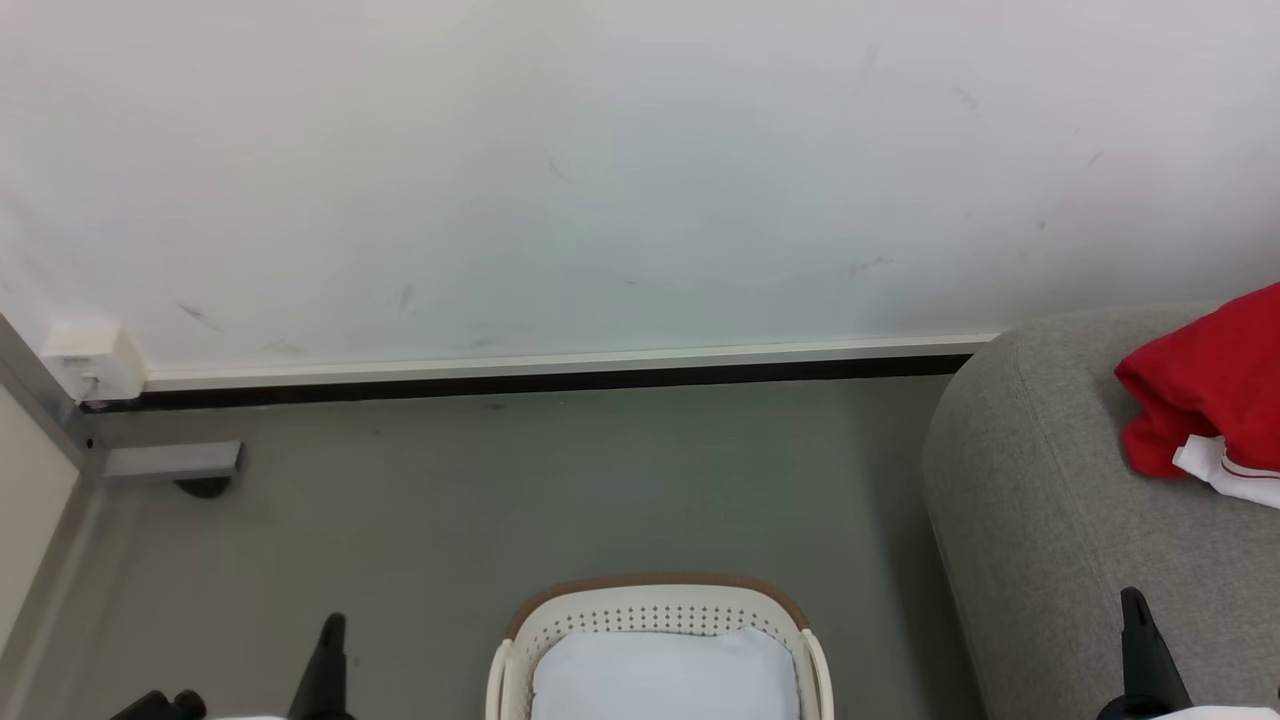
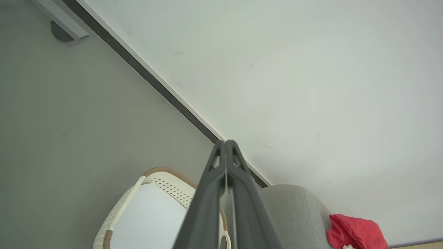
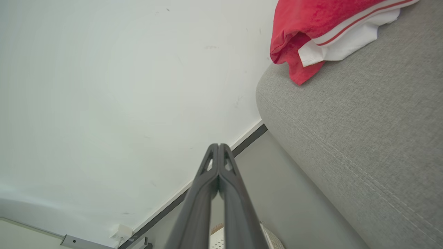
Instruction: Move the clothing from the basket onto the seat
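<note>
You look close to done. The sofa [image 1: 1050,520] stands at your right. The red clothing [image 1: 1210,385] with its white trim lies bunched on top of it, near the rounded end by the wall, and runs off the right edge of the head view. The basket [image 1: 655,608] sits on the floor straight ahead, near the sofa's end but apart from it. Inside it you see a plain pale sheet [image 1: 665,675] lying flat, with no red showing. The basket's near half is cut off, so something red may lie there or under the sheet; check before calling it finished. Both grippers are empty, jaws pressed together. The left gripper [image 1: 333,625] is over bare floor left of the basket. The right gripper [image 1: 1132,600] shows against the sofa's near part.

For room, the wall [image 1: 600,150] closes the far side. The floor [image 1: 500,500] between wall and basket is bare and wide. In the far left corner, a metal bracket [image 1: 170,462] and a small white box [image 1: 95,360] sit well apart from your arms. The tight spot is between the basket's right handle [image 1: 818,665] and the sofa's rounded end.
</note>
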